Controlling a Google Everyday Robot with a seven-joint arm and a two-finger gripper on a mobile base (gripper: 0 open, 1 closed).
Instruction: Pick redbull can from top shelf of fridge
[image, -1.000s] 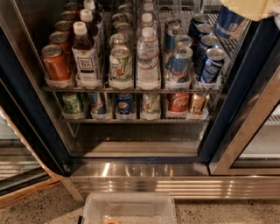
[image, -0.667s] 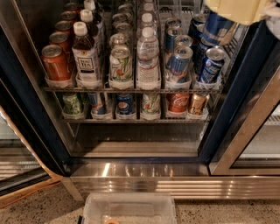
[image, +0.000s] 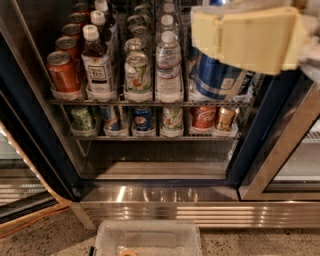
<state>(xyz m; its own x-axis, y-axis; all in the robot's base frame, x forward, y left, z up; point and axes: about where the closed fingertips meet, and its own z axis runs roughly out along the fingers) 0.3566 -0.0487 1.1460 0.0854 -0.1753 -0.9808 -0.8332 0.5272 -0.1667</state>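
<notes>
My gripper (image: 242, 47) fills the top right of the camera view, in front of the open fridge (image: 30, 125). Its big cream finger (image: 245, 37) is clamped over a blue and silver redbull can (image: 215, 79). The can hangs below the finger and looks larger than the shelved cans. It is in front of the right lanes of the top shelf (image: 150, 102), a wire rack with clear front cups. The can's lid and the shelf's right front cans are hidden behind my gripper.
The top shelf holds orange-red cans (image: 62, 72), tea bottles (image: 97, 65), green-white cans (image: 137, 75) and water bottles (image: 168, 65). A lower rack (image: 150, 136) holds short cans. The open glass door (image: 285, 150) stands at left. A clear plastic bin (image: 147, 240) sits below the ribbed steel base (image: 175, 205).
My gripper with the blue can has moved left and down from the top right corner and looks much larger, closer to the camera. The shelved drinks have not moved.
</notes>
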